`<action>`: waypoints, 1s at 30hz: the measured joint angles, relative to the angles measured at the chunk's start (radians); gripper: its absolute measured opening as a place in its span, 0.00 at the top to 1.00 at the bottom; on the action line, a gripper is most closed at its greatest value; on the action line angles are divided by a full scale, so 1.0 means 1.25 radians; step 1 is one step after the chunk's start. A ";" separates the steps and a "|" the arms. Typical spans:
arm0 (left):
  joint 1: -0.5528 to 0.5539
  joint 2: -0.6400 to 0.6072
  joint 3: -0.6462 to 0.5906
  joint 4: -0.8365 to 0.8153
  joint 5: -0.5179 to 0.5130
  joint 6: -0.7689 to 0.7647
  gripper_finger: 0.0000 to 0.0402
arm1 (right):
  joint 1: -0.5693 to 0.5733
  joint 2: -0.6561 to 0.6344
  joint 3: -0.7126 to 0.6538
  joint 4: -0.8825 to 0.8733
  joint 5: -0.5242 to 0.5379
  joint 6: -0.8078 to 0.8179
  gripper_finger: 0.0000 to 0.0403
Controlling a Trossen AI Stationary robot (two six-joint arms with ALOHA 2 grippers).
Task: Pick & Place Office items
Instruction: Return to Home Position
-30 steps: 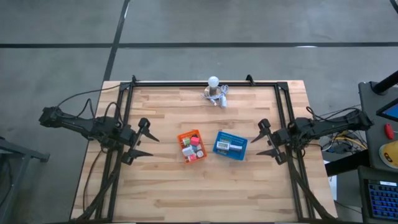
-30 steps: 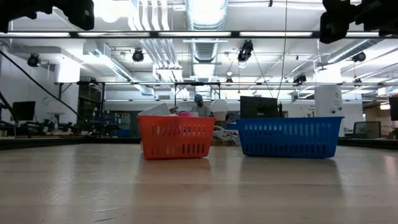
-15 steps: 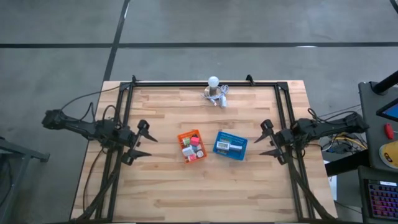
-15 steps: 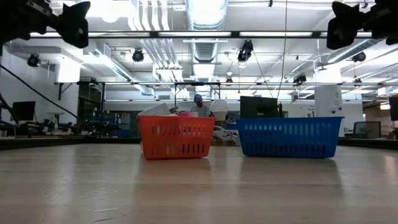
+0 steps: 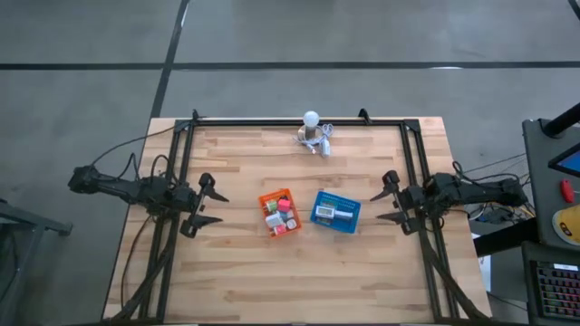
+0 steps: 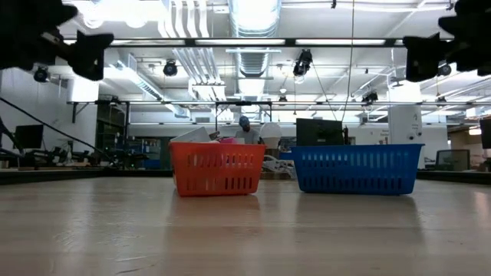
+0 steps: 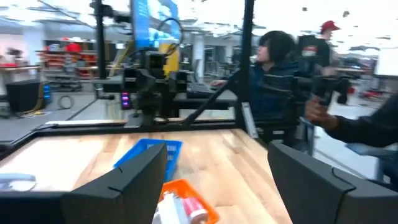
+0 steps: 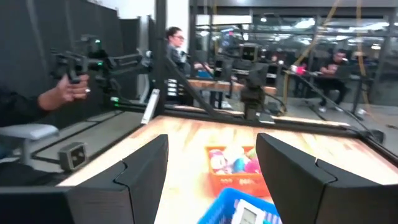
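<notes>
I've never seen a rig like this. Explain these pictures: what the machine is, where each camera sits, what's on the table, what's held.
It is a robot with two dark arms at a wooden table. One picture looks straight down from above, one looks level across the tabletop, and two come from cameras on the arms' wrists, looking past their own fingers. On the table stand an orange bin holding small office items, a blue bin with a white device inside, and a white bulb with cables near one edge. The left tool and right tool hang open either side of the bins, holding nothing. People show in the room behind.
</notes>
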 joint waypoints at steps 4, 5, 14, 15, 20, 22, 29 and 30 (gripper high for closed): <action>0.010 -0.048 -0.026 -0.026 -0.039 -0.014 0.29 | -0.036 -0.001 -0.007 -0.019 0.001 0.009 0.41; 0.013 -0.056 -0.026 -0.038 -0.047 -0.020 0.29 | -0.044 0.001 -0.007 -0.029 0.001 0.006 0.41; 0.017 -0.111 -0.026 -0.131 -0.093 -0.007 0.29 | -0.084 -0.001 -0.007 -0.046 0.024 -0.027 0.41; 0.017 -0.115 -0.026 -0.135 -0.101 -0.007 0.29 | -0.085 -0.001 -0.007 -0.046 0.035 -0.030 0.41; 0.017 -0.118 -0.026 -0.136 -0.114 -0.003 0.29 | -0.085 0.005 -0.007 -0.064 0.133 -0.047 0.41; 0.017 -0.114 -0.026 -0.137 -0.118 0.004 0.29 | -0.086 0.012 -0.007 -0.064 0.161 -0.051 0.41; 0.017 -0.075 -0.025 -0.134 -0.161 0.001 0.29 | -0.086 0.032 -0.007 -0.062 0.169 -0.060 0.41; 0.017 -0.069 -0.025 -0.133 -0.171 -0.003 0.29 | -0.086 0.036 -0.007 -0.062 0.169 -0.061 0.41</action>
